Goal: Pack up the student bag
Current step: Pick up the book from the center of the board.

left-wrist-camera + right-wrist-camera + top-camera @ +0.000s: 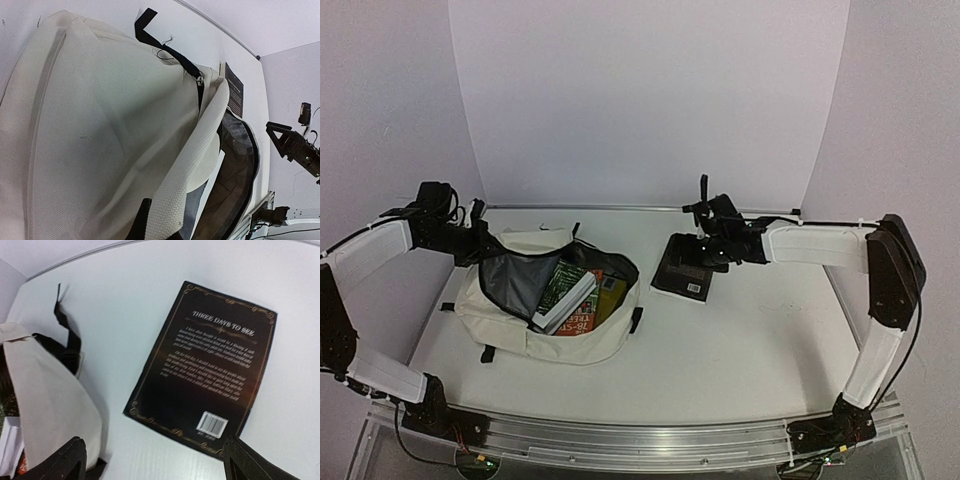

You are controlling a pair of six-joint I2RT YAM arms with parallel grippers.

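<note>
The student bag [505, 322], cream with a grey lining, lies open at the table's left with a green book [560, 279] and other books inside. My left gripper [480, 246] is at its back left corner, shut on the bag's cream rim. In the left wrist view that rim runs down into my gripper [167, 227] and the bag [100, 125] fills most of the view. A black book [685, 270] lies flat to the right of the bag, back cover up. My right gripper [703, 250] hovers just above the book [205, 370], open [157, 462] with nothing between its fingertips [70, 460].
A black strap [67, 335] trails from the bag's top onto the table, between bag and black book. An aluminium rail [640, 435] runs along the near edge. White walls close off the back and sides.
</note>
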